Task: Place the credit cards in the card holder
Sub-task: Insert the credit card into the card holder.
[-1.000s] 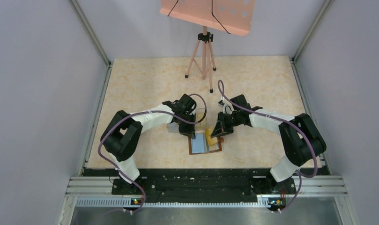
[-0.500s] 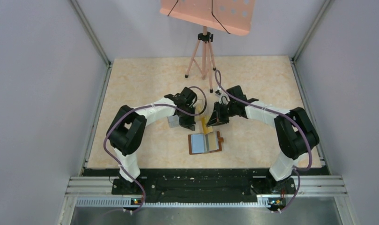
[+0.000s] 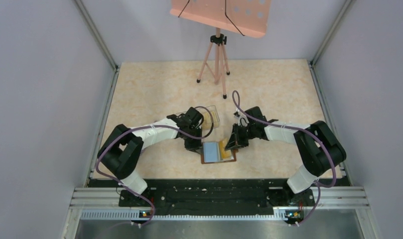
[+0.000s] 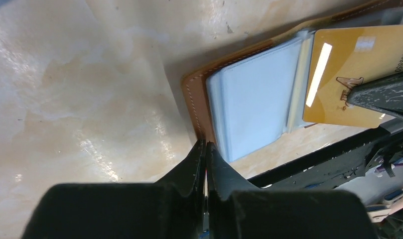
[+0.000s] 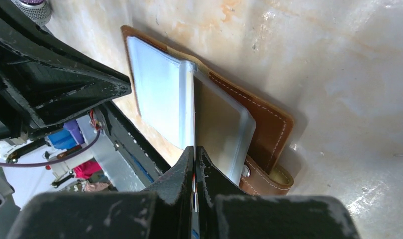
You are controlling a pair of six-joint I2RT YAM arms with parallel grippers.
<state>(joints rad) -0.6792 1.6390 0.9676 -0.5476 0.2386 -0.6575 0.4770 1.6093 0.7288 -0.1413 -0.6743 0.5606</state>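
Note:
The brown leather card holder (image 3: 218, 153) lies open near the front of the table, pale blue clear pockets up. In the left wrist view its left leather edge (image 4: 195, 99) lies under my left gripper (image 4: 205, 144), which is shut with its tips on that edge. My right gripper (image 5: 195, 148) is shut on an orange-yellow credit card (image 4: 348, 74), held on edge over the fold between the pockets. The snap tab (image 5: 266, 181) lies to the right. From above, the left gripper (image 3: 197, 146) and right gripper (image 3: 230, 144) flank the holder, and the card (image 3: 223, 145) shows between them.
A clear plastic box (image 3: 211, 115) stands just behind the left arm's wrist. A pink tripod (image 3: 216, 59) with a pink board (image 3: 221, 12) stands at the back. The black front rail (image 3: 204, 191) runs close below the holder. Grey walls enclose the table.
Both grippers were back by the clear box half a second ago. They have come forward and down to the card holder, the right one carrying the orange-yellow card.

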